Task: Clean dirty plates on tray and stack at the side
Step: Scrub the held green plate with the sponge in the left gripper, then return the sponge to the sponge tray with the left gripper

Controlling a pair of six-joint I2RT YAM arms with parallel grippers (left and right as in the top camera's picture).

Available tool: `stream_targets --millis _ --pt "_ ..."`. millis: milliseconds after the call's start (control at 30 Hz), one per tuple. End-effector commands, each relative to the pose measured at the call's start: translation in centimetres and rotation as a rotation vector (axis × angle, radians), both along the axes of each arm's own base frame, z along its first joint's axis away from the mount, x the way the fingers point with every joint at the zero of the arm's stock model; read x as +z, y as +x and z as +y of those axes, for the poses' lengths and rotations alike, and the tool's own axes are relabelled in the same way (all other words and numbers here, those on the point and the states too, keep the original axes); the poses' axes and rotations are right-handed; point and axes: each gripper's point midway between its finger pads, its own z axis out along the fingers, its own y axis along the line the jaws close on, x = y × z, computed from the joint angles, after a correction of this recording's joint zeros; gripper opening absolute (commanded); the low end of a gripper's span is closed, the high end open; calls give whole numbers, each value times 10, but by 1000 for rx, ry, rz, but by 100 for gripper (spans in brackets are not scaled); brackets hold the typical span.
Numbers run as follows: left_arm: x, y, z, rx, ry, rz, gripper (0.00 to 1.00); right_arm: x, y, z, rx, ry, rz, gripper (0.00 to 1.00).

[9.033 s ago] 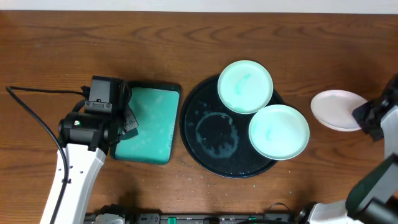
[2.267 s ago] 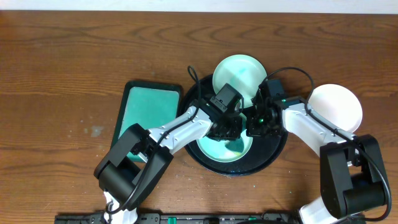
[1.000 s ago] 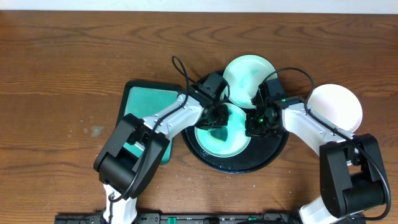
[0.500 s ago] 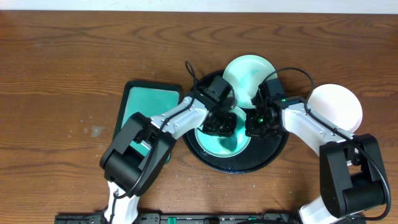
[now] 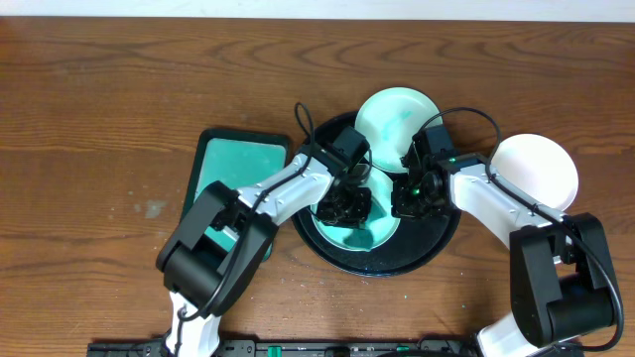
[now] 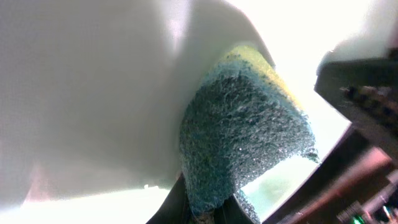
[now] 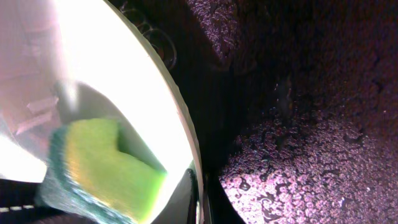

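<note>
Overhead, my left tool (image 5: 347, 205) sits over the mint plate (image 5: 382, 230) in the black tray (image 5: 427, 248), with my right tool (image 5: 405, 195) at the plate's right rim. Left wrist: I clamp the sponge (image 6: 249, 137), its long axis rising rightward. Only the right wrist shows water beading on the tray; that tool's jaws are shut.

L arm stretched from near edge toward table centre, wrist tipped down. L gripper (image 5: 349, 206), black two-finger type, was clamped on a teal-and-yellow foam sponge (image 6: 249, 130). R arm stretched from near-right corner, elbow bent outward. R gripper (image 5: 409, 198) sat low, facing L one, jaws shut.
</note>
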Motion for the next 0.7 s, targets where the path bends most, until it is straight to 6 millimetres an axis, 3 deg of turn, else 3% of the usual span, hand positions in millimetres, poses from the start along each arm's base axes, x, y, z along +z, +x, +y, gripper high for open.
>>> stream_targets --millis 0,233,333,400,567,667 --pt "-17 35 80 199 378 -147 7 -23 -9 -23 -9 -138 39 1" --pt "-8 71 138 337 616 -323 7 -23 -9 -23 -9 -139 38 1" --pt "-6 79 141 356 631 -361 7 -23 -9 -23 -9 -138 37 1" --pt "-8 79 118 326 513 -333 7 -23 -9 -23 -10 -138 37 1" --pt "-6 40 31 149 99 -122 7 -23 -8 -23 -10 -138 37 1" --pt "-13 16 1 70 13 -60 7 -23 -8 -23 -10 -138 37 1"
